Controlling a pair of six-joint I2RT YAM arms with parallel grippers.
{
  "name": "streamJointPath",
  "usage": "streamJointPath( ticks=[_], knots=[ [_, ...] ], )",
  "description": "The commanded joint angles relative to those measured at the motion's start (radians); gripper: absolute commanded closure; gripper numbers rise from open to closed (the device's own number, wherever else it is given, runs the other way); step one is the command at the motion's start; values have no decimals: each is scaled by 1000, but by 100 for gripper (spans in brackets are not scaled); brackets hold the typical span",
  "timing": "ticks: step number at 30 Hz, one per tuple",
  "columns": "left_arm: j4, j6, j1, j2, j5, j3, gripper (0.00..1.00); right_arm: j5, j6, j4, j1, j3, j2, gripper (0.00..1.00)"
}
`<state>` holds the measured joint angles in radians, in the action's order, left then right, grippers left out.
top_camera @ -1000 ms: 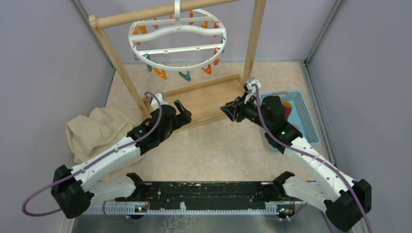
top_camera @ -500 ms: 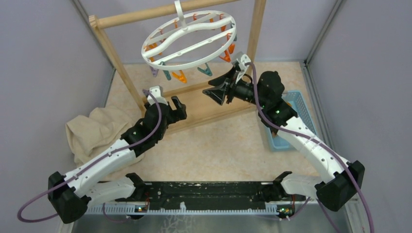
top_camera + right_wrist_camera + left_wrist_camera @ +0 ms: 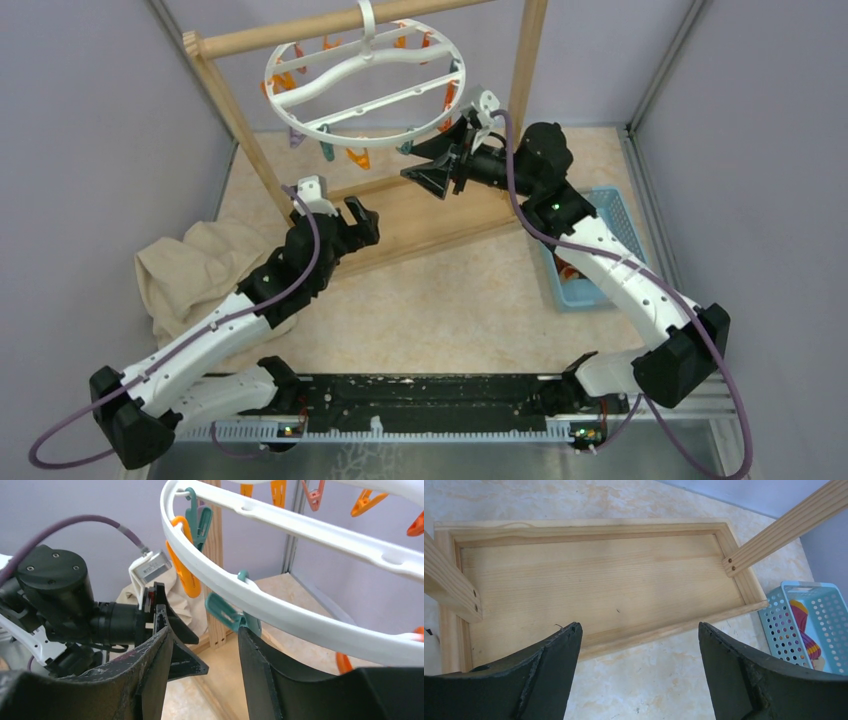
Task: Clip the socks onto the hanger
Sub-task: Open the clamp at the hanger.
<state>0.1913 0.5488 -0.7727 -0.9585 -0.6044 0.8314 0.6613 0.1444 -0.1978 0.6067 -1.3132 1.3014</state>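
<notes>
No sock hangs on the white plastic ring hanger [image 3: 366, 58] yet. The maroon sock with orange stripes [image 3: 806, 634] lies in the pale blue plastic basket [image 3: 774, 625], down to the hanger's right. I can't see the other. The right pincer [image 3: 206, 637] is spread and empty under the hanger's rim, beside a teal clip [image 3: 225, 611]. The left pincer [image 3: 639, 630] is spread and empty, lower down.

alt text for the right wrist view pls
The right tool, jaws open and holding nothing, sits just under the ring of the white hanger, with a teal clip hanging just above the gap between its fingers. The left arm shows behind, at left.
</notes>
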Motion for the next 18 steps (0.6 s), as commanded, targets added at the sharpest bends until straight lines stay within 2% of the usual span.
streamJointPath(
  ticks=[1, 18],
  knots=[
    [25, 2, -5, 42, 14, 5, 9, 53, 1, -81, 5, -46, 25, 48],
    [32, 8, -5, 56, 27, -15, 10, -40, -85, -41, 5, -65, 9, 48]
  ],
)
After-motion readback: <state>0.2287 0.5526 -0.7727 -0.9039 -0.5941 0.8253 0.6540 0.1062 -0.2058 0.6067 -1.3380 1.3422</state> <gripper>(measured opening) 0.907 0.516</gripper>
